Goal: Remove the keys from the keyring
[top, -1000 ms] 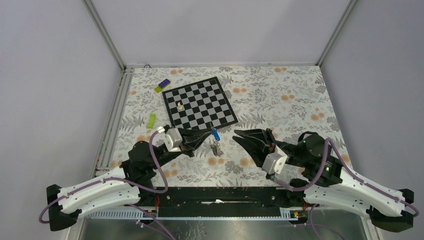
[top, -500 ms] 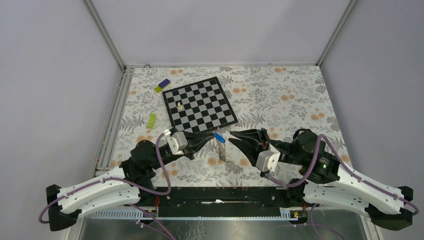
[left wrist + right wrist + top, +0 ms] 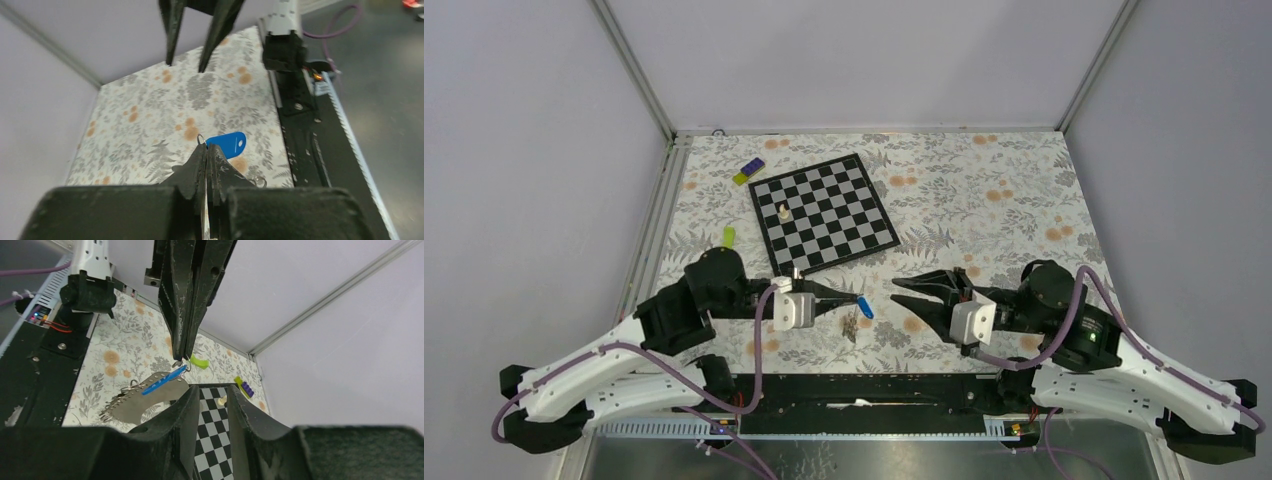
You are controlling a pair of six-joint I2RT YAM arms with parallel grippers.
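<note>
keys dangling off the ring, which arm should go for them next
Right, likely. The left gripper is shut on the keyring, holding it up, so it is busy. The right gripper is open, empty and facing the keys hanging below.

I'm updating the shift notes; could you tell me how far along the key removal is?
Done: the keyring is held up, pinched in the left fingers. In hand: the right fingers, open and empty, face it. Left: all the keys hang on it; none is off.
</note>
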